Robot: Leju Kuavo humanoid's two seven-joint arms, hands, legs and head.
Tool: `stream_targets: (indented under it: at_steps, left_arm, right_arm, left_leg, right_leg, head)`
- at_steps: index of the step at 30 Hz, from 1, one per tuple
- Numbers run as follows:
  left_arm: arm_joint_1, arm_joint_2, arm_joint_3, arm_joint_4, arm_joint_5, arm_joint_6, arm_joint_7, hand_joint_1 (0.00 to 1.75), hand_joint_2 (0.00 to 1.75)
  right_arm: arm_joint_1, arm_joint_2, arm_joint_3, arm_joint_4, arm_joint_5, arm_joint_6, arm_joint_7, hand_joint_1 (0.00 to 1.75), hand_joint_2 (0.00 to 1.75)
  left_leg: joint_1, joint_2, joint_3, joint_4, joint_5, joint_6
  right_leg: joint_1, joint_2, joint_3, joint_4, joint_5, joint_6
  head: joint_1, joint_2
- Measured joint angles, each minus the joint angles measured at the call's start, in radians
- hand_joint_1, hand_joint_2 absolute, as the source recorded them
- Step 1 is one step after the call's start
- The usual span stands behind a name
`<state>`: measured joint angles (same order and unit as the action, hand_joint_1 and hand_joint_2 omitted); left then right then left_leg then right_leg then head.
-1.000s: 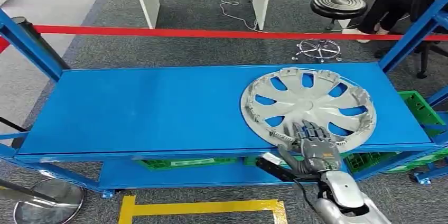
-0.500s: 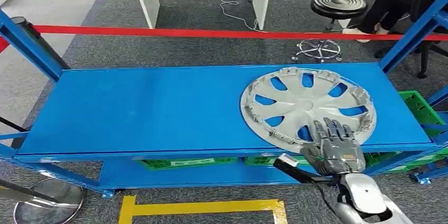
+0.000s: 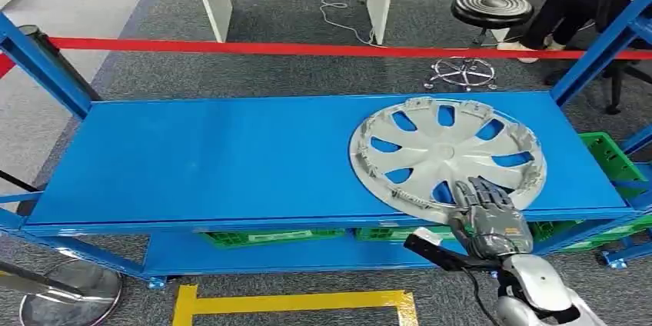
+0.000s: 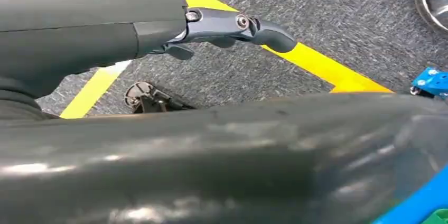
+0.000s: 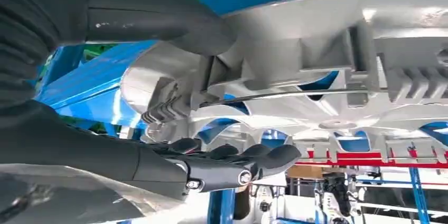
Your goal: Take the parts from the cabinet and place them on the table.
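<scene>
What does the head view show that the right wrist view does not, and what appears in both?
Head view alone: the whole silver wheel cover lying flat on the blue shelf, a red barrier tape and a black stool behind. Right wrist view alone: the cover's ribbed clips close up. Both: the right hand on the cover's near rim.

Left wrist: looking down at floor.
Left hand (image 4: 232, 26) hangs with nothing in it, fingers (image 4: 272, 34) curled loosely, above grey carpet (image 4: 338, 18) crossed by yellow tape (image 4: 317, 65); blue frame foot (image 4: 430, 81) at edge.
</scene>
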<state>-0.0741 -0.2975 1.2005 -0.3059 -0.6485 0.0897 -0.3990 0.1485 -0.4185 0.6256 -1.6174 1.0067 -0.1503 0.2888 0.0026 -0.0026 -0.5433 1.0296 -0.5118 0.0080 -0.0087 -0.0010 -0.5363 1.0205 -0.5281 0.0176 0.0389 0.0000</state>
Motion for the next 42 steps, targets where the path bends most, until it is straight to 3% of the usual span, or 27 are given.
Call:
stream_targets:
  at_steps: [3, 4, 8, 15, 34, 35, 42]
  left_arm:
    - [0.000, 0.001, 0.000, 0.000, -0.001, 0.001, 0.000, 0.00, 0.00]
    - [0.000, 0.001, 0.000, 0.000, -0.001, 0.002, 0.000, 0.00, 0.00]
    - [0.000, 0.002, 0.000, 0.000, -0.002, 0.002, 0.000, 0.00, 0.00]
    - [0.000, 0.002, 0.000, 0.000, -0.002, 0.000, -0.002, 0.00, 0.00]
    - [0.000, 0.003, -0.001, 0.000, -0.008, -0.002, -0.013, 0.00, 0.00]
    - [0.000, 0.003, -0.001, 0.000, -0.008, -0.002, -0.015, 0.00, 0.00]
    - [-0.001, 0.007, -0.001, 0.000, 0.002, 0.000, -0.020, 0.00, 0.00]
  right_arm:
    - [-0.016, 0.000, 0.004, 0.019, -0.016, 0.004, -0.012, 0.00, 1.75]
    - [-0.022, 0.000, 0.006, 0.025, -0.022, 0.006, -0.016, 0.00, 0.00]
    - [-0.038, 0.000, 0.009, 0.048, -0.028, 0.005, -0.027, 0.00, 0.00]
    - [-0.042, 0.005, 0.015, 0.077, 0.053, -0.061, -0.039, 0.00, 0.00]
    - [-0.061, 0.017, 0.021, 0.132, 0.039, -0.048, -0.096, 0.00, 0.00]
    - [-0.063, 0.017, 0.021, 0.135, 0.036, -0.047, -0.102, 0.00, 1.75]
    - [-0.074, 0.019, 0.017, 0.153, 0.016, -0.043, -0.119, 0.00, 1.75]
  left_leg:
    - [0.000, 0.000, 0.002, 0.000, 0.000, 0.000]
    - [0.000, 0.000, 0.002, 0.000, 0.000, 0.000]
    - [0.000, 0.000, 0.004, 0.000, 0.000, 0.000]
    - [0.000, 0.000, 0.004, 0.000, 0.000, 0.000]
    - [0.000, 0.000, 0.002, 0.000, 0.000, 0.000]
    - [0.000, 0.000, 0.003, 0.000, 0.000, 0.000]
    - [0.000, 0.000, 0.004, 0.000, 0.000, 0.000]
  right_leg:
    - [0.000, 0.000, 0.001, 0.000, 0.000, 0.000]
    - [0.000, 0.001, 0.002, 0.000, 0.000, 0.000]
    - [0.000, 0.001, 0.003, 0.000, 0.000, 0.000]
    - [0.000, 0.001, 0.004, 0.000, 0.001, 0.000]
    - [0.000, 0.001, 0.002, 0.000, 0.000, 0.000]
    - [0.000, 0.001, 0.002, 0.000, 0.000, 0.000]
    - [0.000, 0.001, 0.003, 0.000, 0.000, 0.000]
  head:
    - [0.000, 0.000]
    - [0.000, 0.000]
    - [0.000, 0.000]
    - [0.000, 0.000]
    - [0.000, 0.000]
    - [0.000, 0.000]
    - [0.000, 0.000]
